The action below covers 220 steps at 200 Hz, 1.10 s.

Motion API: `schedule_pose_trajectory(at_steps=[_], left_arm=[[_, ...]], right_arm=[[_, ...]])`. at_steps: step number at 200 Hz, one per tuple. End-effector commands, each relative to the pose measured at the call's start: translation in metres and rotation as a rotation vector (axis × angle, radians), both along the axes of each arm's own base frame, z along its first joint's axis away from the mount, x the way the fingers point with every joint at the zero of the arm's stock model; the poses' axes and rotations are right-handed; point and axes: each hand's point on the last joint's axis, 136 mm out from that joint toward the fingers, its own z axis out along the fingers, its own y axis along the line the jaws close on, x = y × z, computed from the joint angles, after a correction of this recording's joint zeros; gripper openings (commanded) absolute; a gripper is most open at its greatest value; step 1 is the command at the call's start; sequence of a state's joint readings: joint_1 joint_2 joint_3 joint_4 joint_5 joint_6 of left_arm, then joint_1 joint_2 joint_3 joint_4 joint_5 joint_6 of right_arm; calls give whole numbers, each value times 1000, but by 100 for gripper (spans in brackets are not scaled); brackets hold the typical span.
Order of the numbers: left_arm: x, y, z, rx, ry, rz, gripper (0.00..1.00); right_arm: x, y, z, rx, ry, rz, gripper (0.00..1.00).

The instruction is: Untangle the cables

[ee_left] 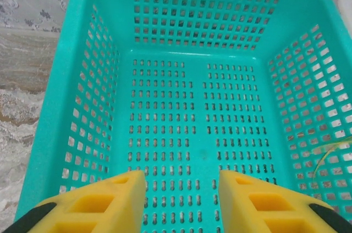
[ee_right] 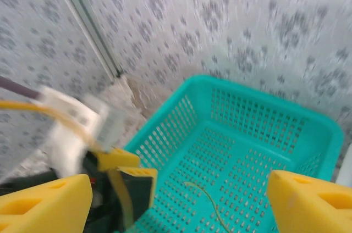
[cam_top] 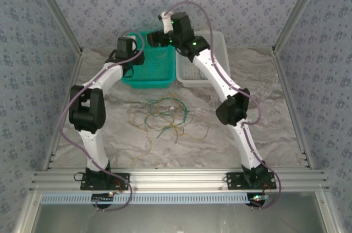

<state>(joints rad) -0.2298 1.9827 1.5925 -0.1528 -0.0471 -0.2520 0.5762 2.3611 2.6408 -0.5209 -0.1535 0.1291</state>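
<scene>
Thin curly cables [cam_top: 162,115], green and yellow-tan, heaped on marbled tabletop [cam_top: 220,139] at 6 o'clock of perforated teal basket [cam_top: 149,67]; one tan strand [ee_right: 206,203] inside. Yellow left fingers [ee_left: 110,203] part-spread, right fingers [ee_right: 308,203] wide, both empty.

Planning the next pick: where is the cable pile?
In the top view, the cable pile lies at the centre of the table, on the near side of the teal basket and white basket.
</scene>
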Motion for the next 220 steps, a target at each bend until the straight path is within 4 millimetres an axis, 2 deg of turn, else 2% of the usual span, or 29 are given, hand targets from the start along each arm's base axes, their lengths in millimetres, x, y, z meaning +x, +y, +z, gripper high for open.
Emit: schedule_pose_trajectory(at_steps=[1, 33, 40, 52, 61, 77, 100, 126, 149, 151, 156, 161, 178, 188, 195, 211, 220], left_arm=[[-4, 9, 3, 36, 13, 33, 39], [-18, 25, 21, 59, -24, 86, 39], [-20, 27, 25, 67, -26, 95, 39], [-26, 31, 31, 71, -33, 107, 39], [-30, 35, 35, 66, -41, 120, 39], [-40, 47, 41, 57, -52, 176, 39], [-54, 60, 49, 68, -93, 227, 39], [-70, 60, 66, 25, -203, 202, 39], [-83, 57, 86, -96, -321, 117, 39], [-84, 56, 87, -107, -328, 104, 42], [-84, 53, 91, -133, -350, 74, 58], [-83, 49, 93, -150, -360, 43, 67], [-75, 29, 96, -168, -344, -90, 69], [-69, 22, 94, -178, -325, -126, 72], [-65, 17, 93, -192, -321, -145, 73], [-58, 8, 89, -222, -321, -185, 76], [-54, 5, 85, -235, -315, -189, 76]], right_arm=[[-13, -11, -8, -17, 97, 0, 85], [-6, -4, -39, -15, 163, 25, 69], [-5, 0, -43, -11, 166, 37, 67], [-4, 7, -51, -6, 171, 55, 55], [-1, 14, -50, 15, 154, 73, 51], [4, 25, -55, 45, 137, 92, 49], [13, 41, -68, 91, 132, 104, 40], [15, 59, -80, 91, 106, 118, 37], [14, 68, -90, 90, 104, 127, 35], [14, 69, -91, 89, 102, 129, 35], [14, 71, -94, 86, 103, 135, 35], [14, 73, -100, 80, 108, 136, 35], [15, 74, -113, 67, 127, 129, 34], [16, 74, -118, 68, 142, 124, 35], [15, 75, -119, 77, 152, 129, 39], [9, 79, -121, 108, 198, 156, 71], [3, 80, -120, 116, 224, 181, 80]])
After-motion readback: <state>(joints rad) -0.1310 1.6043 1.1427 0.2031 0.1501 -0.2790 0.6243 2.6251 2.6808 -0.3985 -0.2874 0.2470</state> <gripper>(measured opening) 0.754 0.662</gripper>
